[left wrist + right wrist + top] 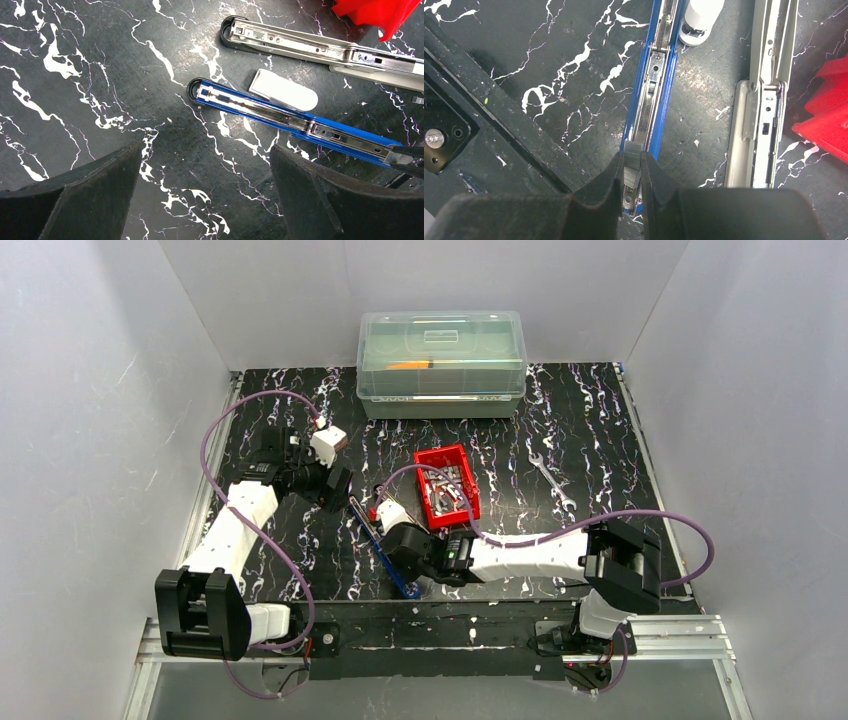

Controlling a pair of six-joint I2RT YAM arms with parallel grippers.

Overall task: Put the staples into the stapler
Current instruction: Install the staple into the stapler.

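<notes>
Right pincer (632, 170) nips a ribbed grey staple strip (633, 150), seemingly touching the blue stapler (657, 80); left pincer (206, 150) gapes.

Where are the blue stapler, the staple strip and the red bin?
blue stapler (270, 115): left wrist view, open magazine rail
staple strip (633, 150): right wrist view, its upper end
red bin (421, 488): top external view, left wall

I see a clear box (441, 362) at the far edge of the table (620, 440). Red tray (420, 490), wrench (551, 481), blue stapler (260, 111) and grey stapler (300, 42) lie nearer me.
</notes>
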